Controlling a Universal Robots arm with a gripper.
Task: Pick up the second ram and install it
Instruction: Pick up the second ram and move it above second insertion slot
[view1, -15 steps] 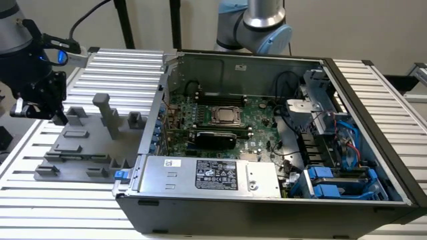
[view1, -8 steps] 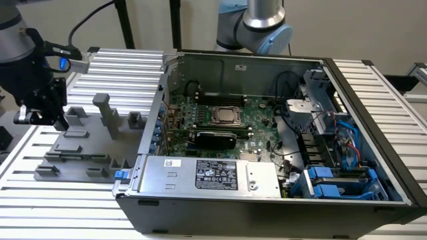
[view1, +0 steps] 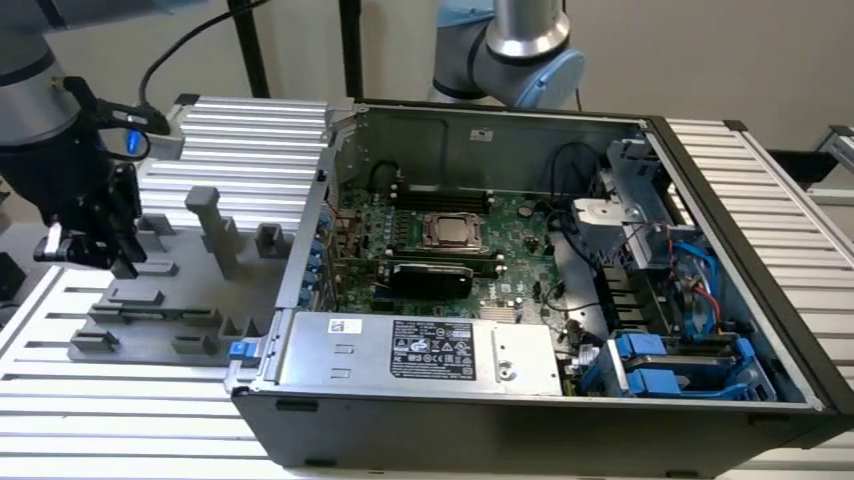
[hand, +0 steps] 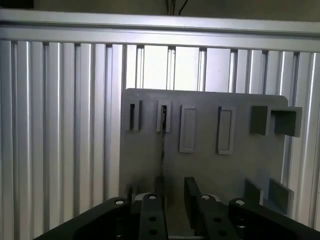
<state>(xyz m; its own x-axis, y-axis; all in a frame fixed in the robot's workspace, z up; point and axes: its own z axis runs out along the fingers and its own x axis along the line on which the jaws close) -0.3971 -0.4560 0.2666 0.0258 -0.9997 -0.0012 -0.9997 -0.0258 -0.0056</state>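
The second ram is seen edge-on as a thin dark strip. It stands in a slot of the grey tray and runs toward my fingers. My gripper hovers over it, open, with the strip just inside one finger and a gap to the other. In the exterior view the gripper hangs over the tray at that view's left. The open computer case lies to the right, with its motherboard, square processor socket and long black slots.
Ribbed aluminium table slats surround the tray. Upright grey tray blocks stand between the gripper and the case wall. Inside the case are a power supply, cables and blue drive brackets. A second robot arm stands behind the case.
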